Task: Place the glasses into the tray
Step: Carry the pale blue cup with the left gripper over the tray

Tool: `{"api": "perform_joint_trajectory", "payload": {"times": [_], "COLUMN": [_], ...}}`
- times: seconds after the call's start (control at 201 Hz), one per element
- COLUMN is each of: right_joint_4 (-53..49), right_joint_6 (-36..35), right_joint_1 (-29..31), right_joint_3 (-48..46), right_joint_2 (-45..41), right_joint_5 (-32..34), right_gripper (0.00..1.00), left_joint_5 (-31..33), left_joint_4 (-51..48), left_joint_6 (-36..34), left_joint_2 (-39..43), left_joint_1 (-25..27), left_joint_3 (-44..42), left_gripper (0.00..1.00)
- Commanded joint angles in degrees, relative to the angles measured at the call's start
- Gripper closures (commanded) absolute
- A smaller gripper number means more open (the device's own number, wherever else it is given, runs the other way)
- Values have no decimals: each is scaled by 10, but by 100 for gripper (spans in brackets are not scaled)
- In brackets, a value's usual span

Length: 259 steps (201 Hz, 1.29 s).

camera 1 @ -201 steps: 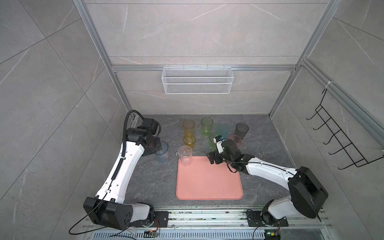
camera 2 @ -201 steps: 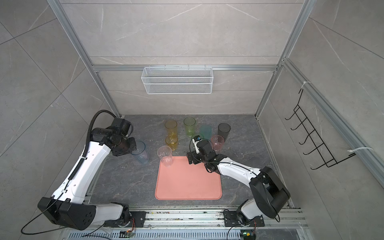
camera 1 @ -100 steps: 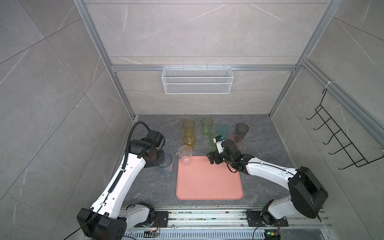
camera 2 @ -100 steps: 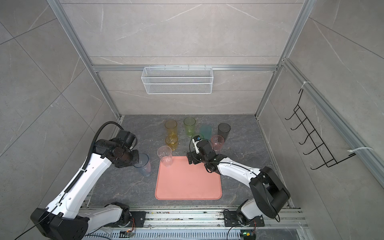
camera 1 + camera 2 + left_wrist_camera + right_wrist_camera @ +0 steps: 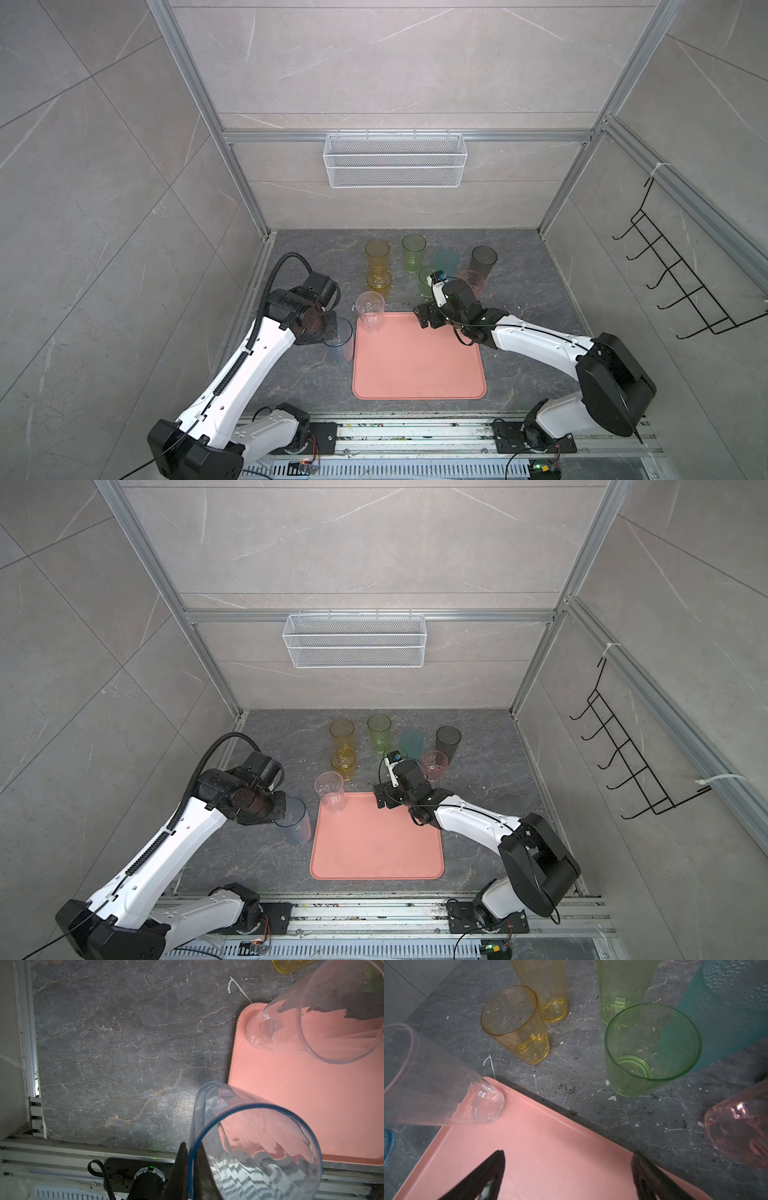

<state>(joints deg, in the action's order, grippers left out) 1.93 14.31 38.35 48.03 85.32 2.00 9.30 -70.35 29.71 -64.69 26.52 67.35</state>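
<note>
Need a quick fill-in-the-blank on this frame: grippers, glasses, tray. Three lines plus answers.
1. The held glass, pinched at its rim by the left gripper, is tinted ___.
2. By colour, the lone glass standing in the tray is ___.
3. The right gripper hangs over the tray's far edge, holding nothing, with its jaws ___.

Missing words: blue; clear; open.

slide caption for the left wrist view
Left gripper pinching the blue glass by its rim beside the tray, where a clear glass already stands in a corner.
</note>
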Motion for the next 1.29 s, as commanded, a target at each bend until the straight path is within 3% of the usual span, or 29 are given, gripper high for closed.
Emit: {"api": "perform_joint_trajectory", "payload": {"times": [0.0,0.573,1.285], "right_joint_4": [-4,-4,-8], "right_joint_6": [-3,-4,-5], "right_joint_1": [4,5,6], "right_joint_3": [15,17,19], "right_joint_2": [1,5,6], "right_joint_5": [10,10,10], "right_gripper": [4,4,4], "left_joint_5": [-12,-41,-24], "left_joint_4": [29,98,146], "left_joint_6": [5,3,15], "left_joint_2": [11,-31,-104], "left_joint_1": [11,53,101], "left_joint_3": [-5,-21,-19], "left_gripper": [100,100,100]}}
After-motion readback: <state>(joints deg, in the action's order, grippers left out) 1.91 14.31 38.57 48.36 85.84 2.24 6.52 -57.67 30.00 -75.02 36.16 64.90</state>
